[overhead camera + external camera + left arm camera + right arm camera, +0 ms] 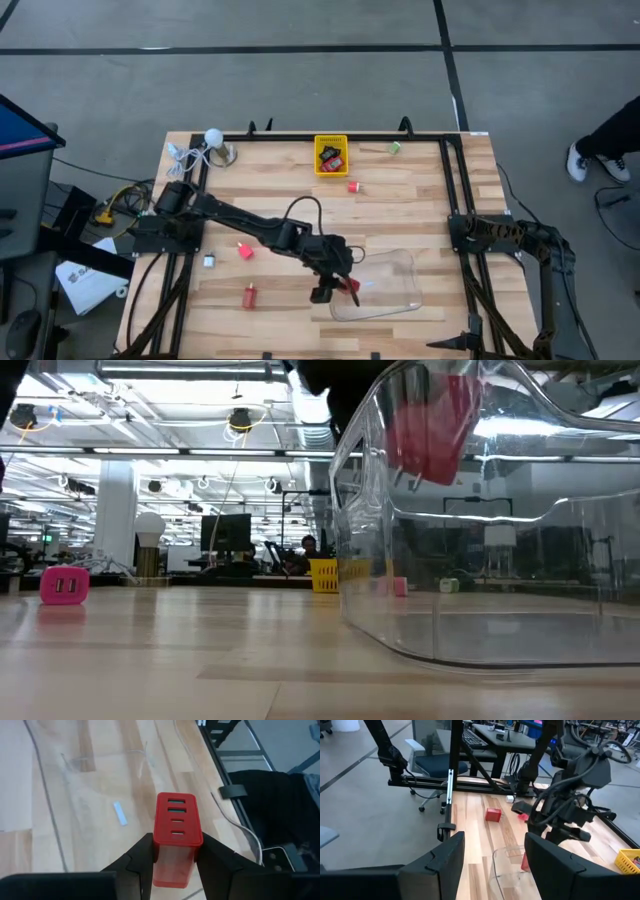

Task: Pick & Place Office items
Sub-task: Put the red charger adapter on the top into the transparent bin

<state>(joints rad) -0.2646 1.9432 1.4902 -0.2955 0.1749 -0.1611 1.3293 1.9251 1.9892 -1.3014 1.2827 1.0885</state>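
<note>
Ball [212, 137]: white, with a cord, at the table's far left corner, well apart from the arms.
White piece [209, 261]: tiny, near the left edge, just beside the left arm's base.
Red blocks on the table: one [244, 251] just in front of the left arm's forearm; one [249, 296] nearer the front edge; one [354, 186] just in front of the basket.
Left gripper [343, 285]: reached out to the tray's left rim, its fingers [139, 862] clamped on both sides of a red block.
Held block [175, 832]: upright between the fingers, slotted top face up; in the low view it hangs above the tray floor, inside the clear wall.
Basket [331, 155]: yellow, at the far edge near the middle, holding a few small red and dark pieces.
Tray [392, 287]: clear plastic, front centre-right; nothing rests on its floor in the low view.
Green piece [394, 148]: far edge, right of the basket.
Right gripper [492, 855]: parked at the table's right side, fingers spread wide, holding nothing.
</note>
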